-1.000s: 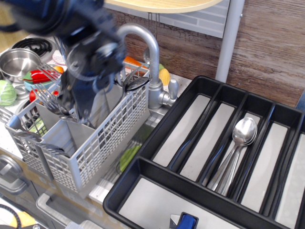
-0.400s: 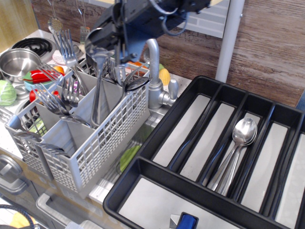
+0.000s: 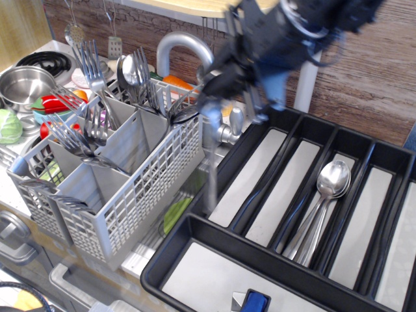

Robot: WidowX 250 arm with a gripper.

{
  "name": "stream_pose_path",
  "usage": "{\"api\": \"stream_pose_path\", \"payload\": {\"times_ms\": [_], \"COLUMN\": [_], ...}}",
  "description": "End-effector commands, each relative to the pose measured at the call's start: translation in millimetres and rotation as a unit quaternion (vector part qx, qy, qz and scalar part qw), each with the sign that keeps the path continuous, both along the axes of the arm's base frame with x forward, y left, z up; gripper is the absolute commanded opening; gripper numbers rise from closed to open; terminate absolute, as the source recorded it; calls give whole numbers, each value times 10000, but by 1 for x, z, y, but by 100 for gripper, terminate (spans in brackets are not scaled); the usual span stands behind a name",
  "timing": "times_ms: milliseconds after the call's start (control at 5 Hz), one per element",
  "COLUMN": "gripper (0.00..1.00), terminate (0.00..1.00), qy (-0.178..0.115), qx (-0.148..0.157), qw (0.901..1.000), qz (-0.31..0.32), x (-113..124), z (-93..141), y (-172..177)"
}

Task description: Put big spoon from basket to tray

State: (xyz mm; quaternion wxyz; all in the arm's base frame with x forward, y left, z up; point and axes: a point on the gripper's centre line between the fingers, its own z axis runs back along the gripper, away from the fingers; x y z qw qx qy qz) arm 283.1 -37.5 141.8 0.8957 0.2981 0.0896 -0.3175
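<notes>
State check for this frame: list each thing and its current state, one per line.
gripper: shut on big spoon, blurred
big spoon: out of the basket, hanging handle-down at the tray's left edge
basket: holds upright forks and spoons
tray: spoons lie in one long compartment
faucet: no water seen running

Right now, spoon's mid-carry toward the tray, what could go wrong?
1. The big spoon hangs handle-down from the pincer, blurred with motion; the hold looks to be near its bowl, so it may swing or slip.
2. Its lower end is close to the tray wall; it could catch there.
3. Spoons already lie in a compartment further right; release too soon and it lands in the wrong slot.
</notes>
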Motion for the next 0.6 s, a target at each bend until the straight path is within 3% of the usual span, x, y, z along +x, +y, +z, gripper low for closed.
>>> {"api": "stream_pose_path", "payload": {"times_ms": [0,400], "gripper": [0,0], "terminate": [0,0], "qy": [-231,-156], "qx": [-251,-634], "qw": [9984,9954], "qz": [449,706], "x": [27,45], "z": [4,-25], "y": [-38,-74]}}
